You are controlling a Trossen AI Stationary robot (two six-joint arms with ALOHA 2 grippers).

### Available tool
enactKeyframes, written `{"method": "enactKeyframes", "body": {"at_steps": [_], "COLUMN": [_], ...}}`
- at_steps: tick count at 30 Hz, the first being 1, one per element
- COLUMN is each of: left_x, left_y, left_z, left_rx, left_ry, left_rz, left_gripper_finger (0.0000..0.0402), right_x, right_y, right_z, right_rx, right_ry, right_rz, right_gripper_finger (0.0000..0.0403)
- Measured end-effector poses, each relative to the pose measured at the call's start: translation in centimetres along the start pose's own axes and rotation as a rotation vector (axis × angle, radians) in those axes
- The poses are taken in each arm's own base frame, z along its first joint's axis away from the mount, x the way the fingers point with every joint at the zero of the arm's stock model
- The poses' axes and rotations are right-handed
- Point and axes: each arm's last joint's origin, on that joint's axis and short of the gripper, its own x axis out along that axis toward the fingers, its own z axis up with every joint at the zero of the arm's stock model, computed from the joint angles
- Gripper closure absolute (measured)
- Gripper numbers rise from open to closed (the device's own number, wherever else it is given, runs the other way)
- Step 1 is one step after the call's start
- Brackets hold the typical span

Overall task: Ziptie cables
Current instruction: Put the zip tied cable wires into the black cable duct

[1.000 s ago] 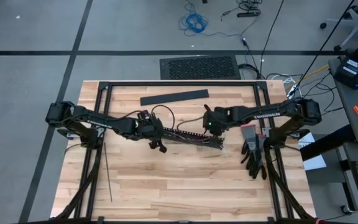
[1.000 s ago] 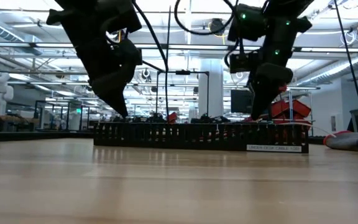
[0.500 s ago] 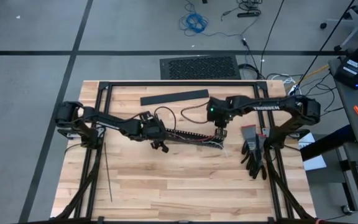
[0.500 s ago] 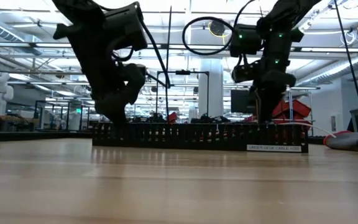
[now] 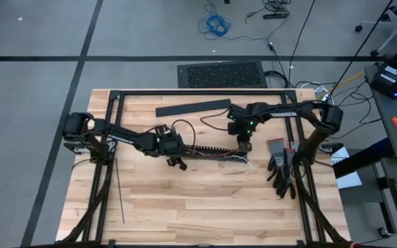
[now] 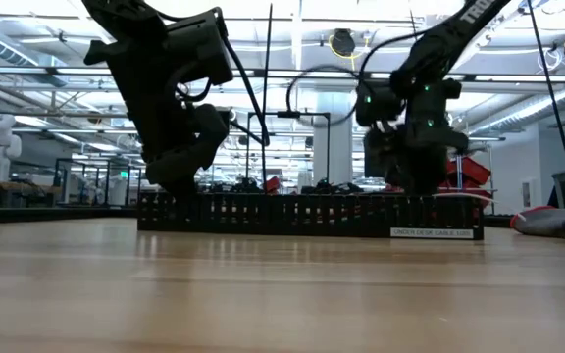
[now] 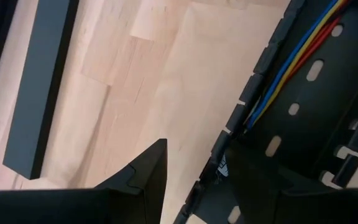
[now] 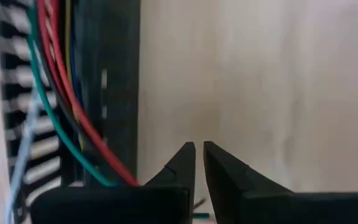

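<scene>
Cables point(image 5: 216, 151): coloured wires lying inside the black slotted duct point(image 5: 209, 153) at mid-table. Left gripper point(image 5: 174, 153): at the duct's left end, fingers straddling its wall, partly open. Right gripper point(image 5: 243, 142): at the duct's right end, fingers nearly together, holding nothing. Zipties point(image 5: 119, 189): near the left edge.

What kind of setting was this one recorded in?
Probably a robotics lab or workshop: a wooden table on a taped grey floor, a blue cable coil lying loose, and open industrial ceiling with more equipment behind.
</scene>
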Motion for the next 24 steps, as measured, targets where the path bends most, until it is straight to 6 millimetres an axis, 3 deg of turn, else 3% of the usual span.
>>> {"method": "enactKeyframes", "body": {"at_steps": [7, 12, 18, 24], "left_x": [0.0, 0.0, 0.0, 0.0], "left_y": [0.0, 0.0, 0.0, 0.0], "left_z": [0.0, 0.0, 0.0, 0.0], "left_rx": [0.002, 0.001, 0.001, -0.004], "left_ry": [0.003, 0.003, 0.003, 0.002], "left_rz": [0.000, 0.000, 0.001, 0.001], "left_gripper_finger": [0.0240, 0.0240, 0.0240, 0.0240], "right_x": [0.7, -0.8, -2.9, -3.0], "right_y": [0.1, 0.2, 0.9, 2.9], "right_z": [-0.7, 0.1, 1.8, 1.6], "right_rx": [0.010, 0.003, 0.004, 0.025], "right_ry": [0.081, 0.071, 0.009, 0.107], "right_rz": [0.083, 0.100, 0.250, 0.317], "right_gripper_finger": [0.0377, 0.0377, 0.0377, 0.0377]}}
